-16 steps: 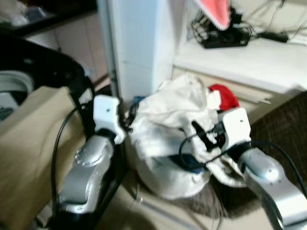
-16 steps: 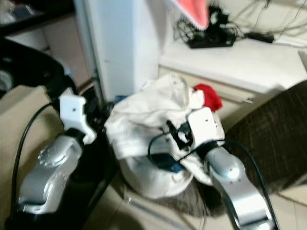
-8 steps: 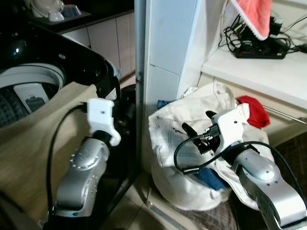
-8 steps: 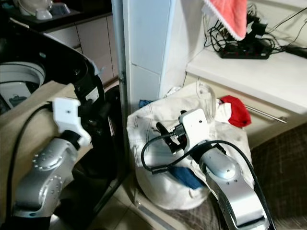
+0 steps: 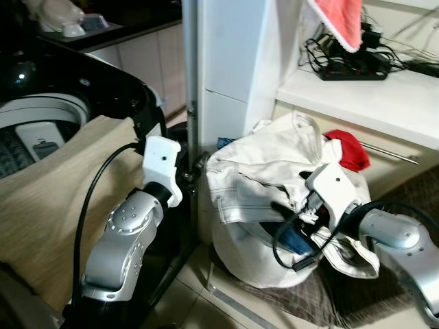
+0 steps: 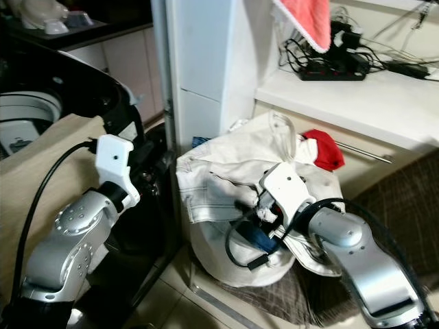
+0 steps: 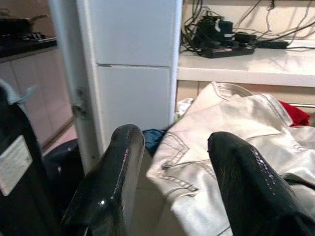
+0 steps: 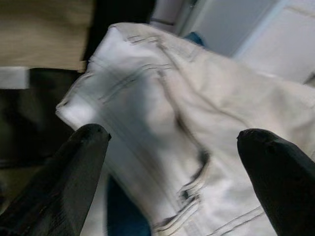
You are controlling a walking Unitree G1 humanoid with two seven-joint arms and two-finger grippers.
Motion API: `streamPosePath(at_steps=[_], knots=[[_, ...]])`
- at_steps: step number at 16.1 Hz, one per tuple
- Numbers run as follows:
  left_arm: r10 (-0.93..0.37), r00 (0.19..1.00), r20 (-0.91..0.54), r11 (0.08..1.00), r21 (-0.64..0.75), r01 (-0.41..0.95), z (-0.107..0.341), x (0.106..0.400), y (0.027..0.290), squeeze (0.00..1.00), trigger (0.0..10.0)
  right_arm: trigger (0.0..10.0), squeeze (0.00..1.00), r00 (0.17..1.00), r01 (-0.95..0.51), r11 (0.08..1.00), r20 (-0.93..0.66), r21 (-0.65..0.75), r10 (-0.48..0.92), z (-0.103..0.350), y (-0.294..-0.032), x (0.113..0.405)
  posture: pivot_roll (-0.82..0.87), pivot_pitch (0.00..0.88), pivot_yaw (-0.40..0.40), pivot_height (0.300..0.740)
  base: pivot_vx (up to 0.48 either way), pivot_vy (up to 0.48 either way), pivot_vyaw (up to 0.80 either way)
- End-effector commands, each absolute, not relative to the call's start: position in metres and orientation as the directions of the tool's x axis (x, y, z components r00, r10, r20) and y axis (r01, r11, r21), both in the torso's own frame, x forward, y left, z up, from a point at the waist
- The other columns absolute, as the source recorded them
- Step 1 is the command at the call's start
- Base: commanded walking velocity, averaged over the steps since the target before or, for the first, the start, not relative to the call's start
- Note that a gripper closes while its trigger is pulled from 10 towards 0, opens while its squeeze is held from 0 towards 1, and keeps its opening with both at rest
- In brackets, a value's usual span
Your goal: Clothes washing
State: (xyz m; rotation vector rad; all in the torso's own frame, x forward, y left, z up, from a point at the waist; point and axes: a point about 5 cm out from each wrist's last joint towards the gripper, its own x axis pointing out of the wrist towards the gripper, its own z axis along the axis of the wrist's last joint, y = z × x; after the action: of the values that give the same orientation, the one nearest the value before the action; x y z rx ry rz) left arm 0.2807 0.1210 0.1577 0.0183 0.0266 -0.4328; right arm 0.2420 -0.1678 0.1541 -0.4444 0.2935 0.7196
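Observation:
A white denim garment (image 5: 264, 171) lies heaped on a white laundry bag (image 5: 250, 264) on the floor. A red cloth (image 5: 348, 149) sits behind it and a blue cloth (image 5: 296, 241) lies under it. My right gripper (image 8: 172, 133) is open, low at the front of the heap, with its fingers (image 8: 69, 177) spread wide over the white denim and holding nothing. My left gripper (image 7: 174, 135) is open and empty, level with the bag, between it and the washing machine (image 5: 82, 82). The machine stands open at the left, with a beige cloth (image 5: 55, 199) draped over its front.
A white pillar (image 5: 230, 62) stands right behind the bag. A white shelf (image 5: 370, 96) at the right carries a power strip and cables (image 5: 350, 65), and a pink towel (image 5: 337, 20) hangs above it. A brown mat (image 5: 384, 298) lies under the bag. A black cable (image 5: 89, 199) loops along my left arm.
The camera has swung, shifting the whole scene. My right gripper has dropped from over the top of the white denim to its lower front, near the blue cloth. The left arm has edged closer to the bag.

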Motion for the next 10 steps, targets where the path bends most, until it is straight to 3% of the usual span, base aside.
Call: streamPosePath(at_steps=[1, 4, 5, 6, 7, 9, 10], knots=[[-0.442, 0.896, -0.042, 0.896, 0.021, 0.443, 0.159, 0.284, 0.117, 0.0, 10.0, 10.0, 1.0, 0.649, -0.754, 0.6, -0.443, -0.268, 0.618, 0.157, -0.163, 0.239, -0.07, 0.0, -0.003, 0.74, 0.0, 0.0, 0.0], [-0.512, 0.854, -0.093, 0.857, 0.001, 0.515, 0.153, 0.283, 0.112, 0.0, 10.0, 10.0, 1.0, 0.552, -0.825, 0.523, -0.508, -0.215, 0.661, 0.146, -0.162, 0.242, -0.08, 0.0, 0.014, 0.74, 0.0, 0.0, 0.0], [-0.548, 0.829, -0.113, 0.834, -0.005, 0.551, 0.15, 0.28, 0.111, 0.0, 10.0, 10.0, 1.0, 0.556, -0.823, 0.516, -0.518, -0.236, 0.65, 0.142, -0.16, 0.249, -0.08, 0.0, 0.019, 0.74, 0.0, 0.0, 0.0], [-0.613, 0.776, -0.148, 0.786, -0.016, 0.618, 0.146, 0.274, 0.109, 0.0, 10.0, 10.0, 1.0, 0.562, -0.823, 0.492, -0.524, -0.283, 0.64, 0.139, -0.156, 0.257, -0.08, 0.0, 0.023, 0.74, 0.0, 0.0, 0.0], [-0.727, 0.647, -0.227, 0.671, -0.036, 0.741, 0.138, 0.26, 0.109, 0.0, 10.0, 10.0, 1.0, 0.552, -0.833, 0.406, -0.514, -0.377, 0.656, 0.136, -0.144, 0.27, -0.08, 0.0, 0.021, 0.74, 0.0, 0.0, 0.0], [-0.784, 0.512, -0.35, 0.553, -0.022, 0.833, 0.126, 0.246, 0.12, 0.0, 10.0, 10.0, 0.95, 0.547, -0.834, 0.353, -0.547, -0.424, 0.635, 0.125, -0.137, 0.28, -0.07, 0.0, 0.008, 0.74, 0.0, 0.0, 0.0], [-0.779, 0.493, -0.388, 0.541, -0.018, 0.841, 0.123, 0.244, 0.125, 0.0, 10.0, 10.0, 0.0, 0.544, -0.834, 0.309, -0.59, -0.457, 0.596, 0.118, -0.139, 0.283, -0.06, 0.0, 0.002, 0.74, 0.0, 0.0, 0.0]])
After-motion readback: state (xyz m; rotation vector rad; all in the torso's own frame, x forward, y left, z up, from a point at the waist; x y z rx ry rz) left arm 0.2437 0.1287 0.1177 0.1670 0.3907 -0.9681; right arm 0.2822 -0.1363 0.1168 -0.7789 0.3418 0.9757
